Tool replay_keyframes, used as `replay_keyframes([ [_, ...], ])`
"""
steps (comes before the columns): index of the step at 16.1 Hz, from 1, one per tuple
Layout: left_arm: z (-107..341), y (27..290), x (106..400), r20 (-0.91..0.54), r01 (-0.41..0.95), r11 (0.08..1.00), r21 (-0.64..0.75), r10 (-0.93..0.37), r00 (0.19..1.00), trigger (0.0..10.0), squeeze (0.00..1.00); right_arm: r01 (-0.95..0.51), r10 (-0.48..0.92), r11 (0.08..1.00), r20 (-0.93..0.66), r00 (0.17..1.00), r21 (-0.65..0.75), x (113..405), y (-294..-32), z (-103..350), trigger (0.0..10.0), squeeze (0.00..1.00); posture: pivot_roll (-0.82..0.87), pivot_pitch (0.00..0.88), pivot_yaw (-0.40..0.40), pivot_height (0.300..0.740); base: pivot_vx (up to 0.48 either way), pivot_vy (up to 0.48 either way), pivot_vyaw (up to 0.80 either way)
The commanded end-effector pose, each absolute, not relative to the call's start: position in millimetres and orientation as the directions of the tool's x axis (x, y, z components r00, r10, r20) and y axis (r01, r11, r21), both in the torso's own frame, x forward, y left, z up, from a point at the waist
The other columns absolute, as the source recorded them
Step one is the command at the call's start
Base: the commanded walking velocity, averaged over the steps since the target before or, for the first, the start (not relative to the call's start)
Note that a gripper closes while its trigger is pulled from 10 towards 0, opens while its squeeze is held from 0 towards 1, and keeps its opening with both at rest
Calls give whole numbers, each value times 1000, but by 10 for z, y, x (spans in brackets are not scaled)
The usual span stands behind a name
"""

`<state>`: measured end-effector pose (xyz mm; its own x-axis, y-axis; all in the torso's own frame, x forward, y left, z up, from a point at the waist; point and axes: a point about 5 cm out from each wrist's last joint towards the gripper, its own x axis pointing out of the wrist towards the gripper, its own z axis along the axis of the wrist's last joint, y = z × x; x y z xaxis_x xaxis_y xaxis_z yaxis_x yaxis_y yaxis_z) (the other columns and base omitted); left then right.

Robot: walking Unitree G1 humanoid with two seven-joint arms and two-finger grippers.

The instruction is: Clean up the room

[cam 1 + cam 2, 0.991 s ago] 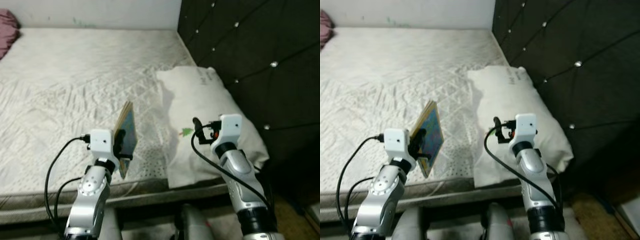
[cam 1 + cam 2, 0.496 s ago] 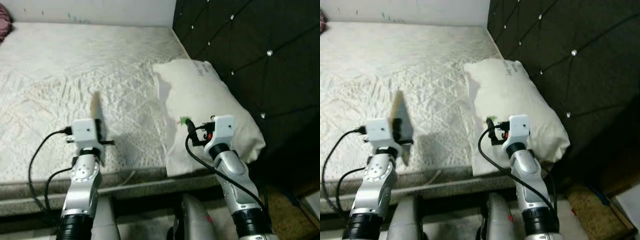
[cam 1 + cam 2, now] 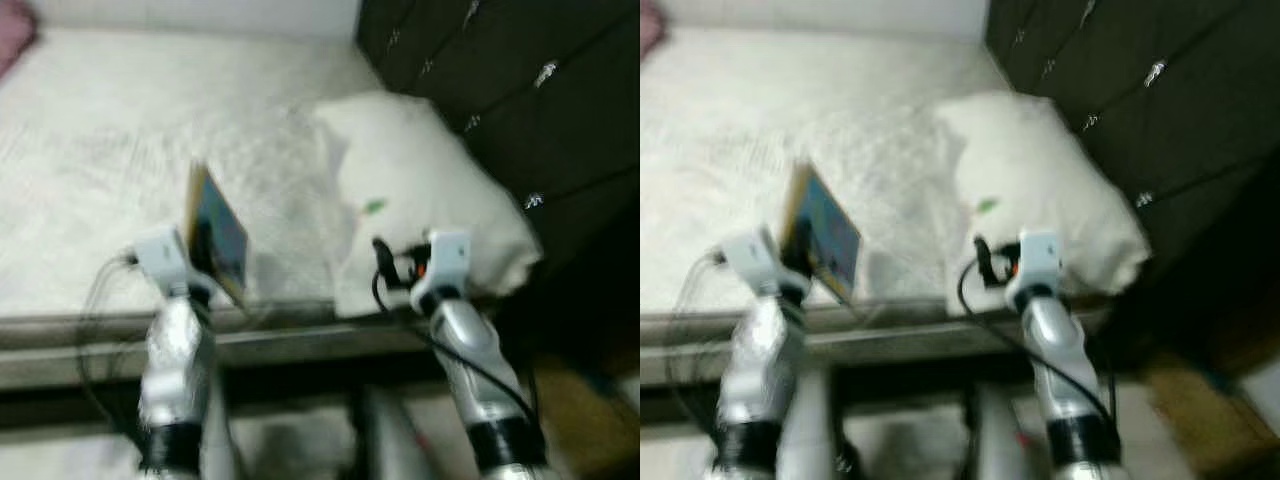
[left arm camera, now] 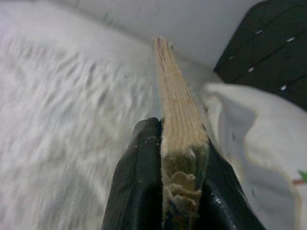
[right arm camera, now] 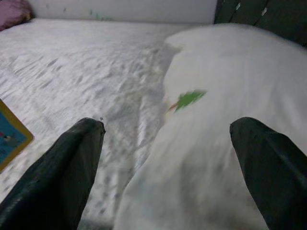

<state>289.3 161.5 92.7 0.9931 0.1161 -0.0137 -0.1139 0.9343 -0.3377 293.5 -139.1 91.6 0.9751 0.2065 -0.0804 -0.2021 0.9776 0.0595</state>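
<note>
I am mid-carry: my left gripper (image 3: 205, 262) has its jaws clamped on the spine end of a thin book (image 3: 215, 235), held upright over the near edge of the bed (image 3: 90, 160). My right gripper (image 5: 165, 158) hangs with jaws spread wide and empty, the pillow (image 3: 420, 190) at its 12 o'clock. Next, I judge, comes finding the book a proper place. The blurred cover yields no readable writing.

**Colours and patterns**

Book (image 3: 217, 236) had a blue cover with yellow border, tan page edges. Bed (image 3: 100, 170) cover was off-white, quilted diamond pattern. Pillow (image 3: 420, 190) was white with a small green mark. Headboard (image 3: 520, 90) was black, tufted with shiny studs. End effector fingers (image 5: 62, 177) were black.
</note>
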Motion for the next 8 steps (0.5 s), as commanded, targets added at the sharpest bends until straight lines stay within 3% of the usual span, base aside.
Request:
replay_keyframes([
  [1,1101,1663,2934,52,-77,883,-463,113,992,10000,0,-200,203,979,-59,977,51,2955,-1417,973,10000,0,-52,0,-81,576,0,0,0],
  [5,1090,1766,2916,37,-140,898,-418,171,985,10000,0,-205,208,977,-62,976,50,2949,-1408,964,10000,0,-48,0,-83,576,0,0,0],
  [8,1093,1771,2905,47,-114,901,-419,147,988,10000,0,-214,217,976,-60,974,44,2955,-1398,968,10000,0,-46,0,-84,576,0,0,0],
])
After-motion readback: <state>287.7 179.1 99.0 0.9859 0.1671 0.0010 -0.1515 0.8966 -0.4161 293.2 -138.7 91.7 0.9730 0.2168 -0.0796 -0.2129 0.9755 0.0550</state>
